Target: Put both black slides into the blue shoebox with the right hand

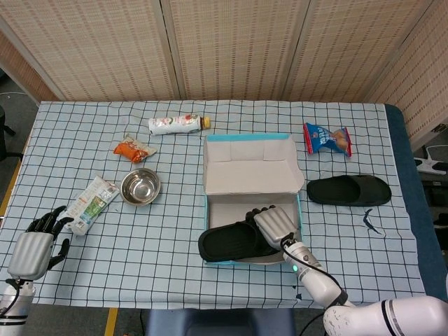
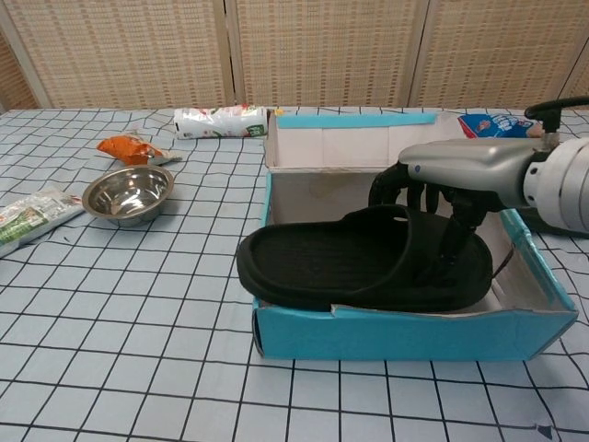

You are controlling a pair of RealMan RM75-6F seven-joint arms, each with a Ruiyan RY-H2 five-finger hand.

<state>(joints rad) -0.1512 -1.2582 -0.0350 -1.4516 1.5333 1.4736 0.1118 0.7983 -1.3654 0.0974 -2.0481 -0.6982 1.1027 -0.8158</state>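
The right hand [image 2: 442, 216] has its fingers [image 2: 386, 189] and thumb around the outside of the strap of one black slide [image 2: 359, 267], clamped on it. That slide sits tilted across the front of the single blue shoebox [image 2: 405, 336]; its heel end to the left of the fingers pokes over the box's left front corner. The second black slide [image 1: 348, 190] lies flat on the table, well apart, beyond the fingers and to their right. Behind it is one red-and-blue snack packet [image 1: 326, 138]. Far to the left of the fingers are one steel bowl [image 1: 140, 186], one orange packet [image 1: 133, 149], one bottle [image 1: 178, 124] lying on its side and one green-and-white pouch [image 1: 91, 203]. The left hand [image 1: 35, 248] rests at the table's near left edge, fingers loosely apart, holding nothing.
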